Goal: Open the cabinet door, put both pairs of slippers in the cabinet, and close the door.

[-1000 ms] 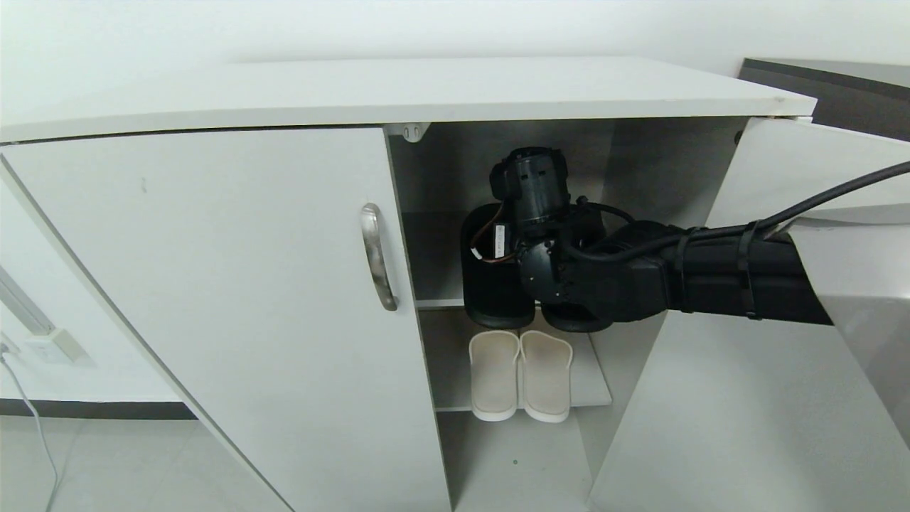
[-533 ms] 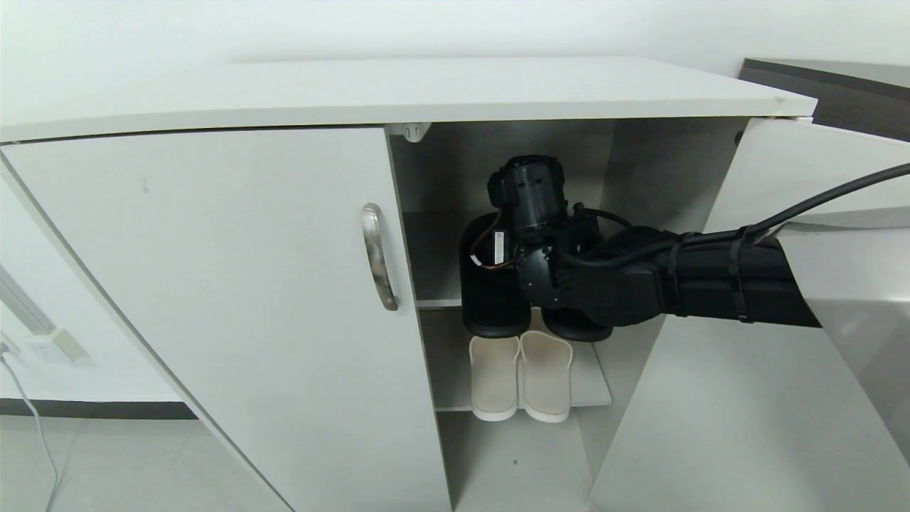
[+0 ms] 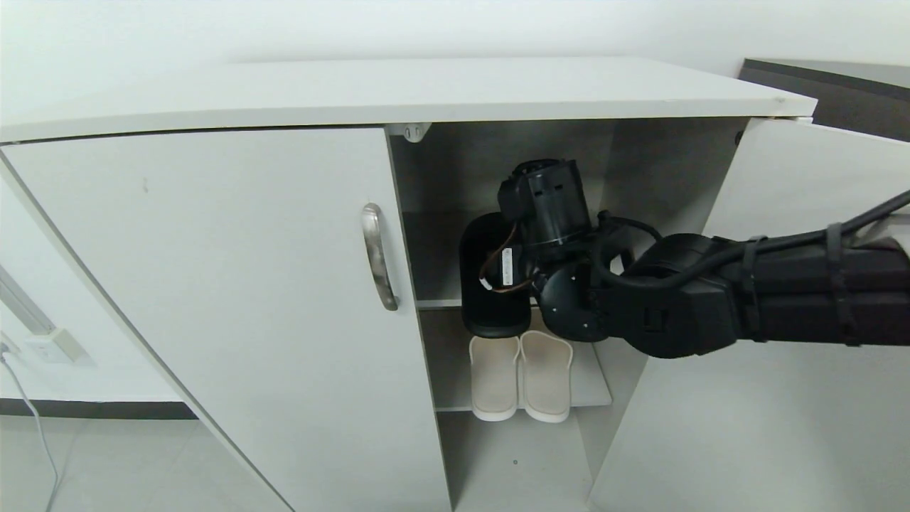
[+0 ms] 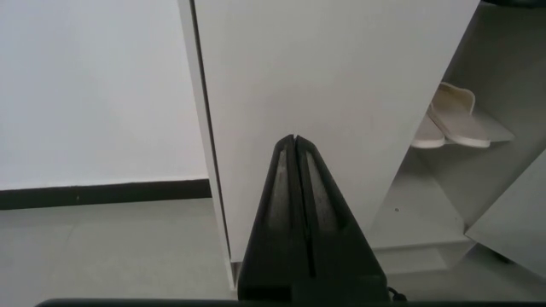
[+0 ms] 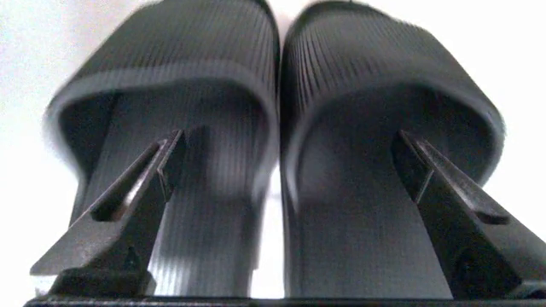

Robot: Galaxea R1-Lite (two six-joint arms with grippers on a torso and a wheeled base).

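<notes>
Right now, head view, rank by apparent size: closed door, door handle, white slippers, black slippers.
1. closed door
2-3. white slippers and black slippers, unranked: right arm hides part of the black pair
4. door handle, smallest

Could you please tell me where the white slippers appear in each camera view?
Head view: white slippers on the shelf under the black slippers.
Left wrist view: white slippers on that shelf, beyond the edge of the closed door.
Right wrist view: faces the black slippers instead.
Shared landmark: the closed door.
</notes>
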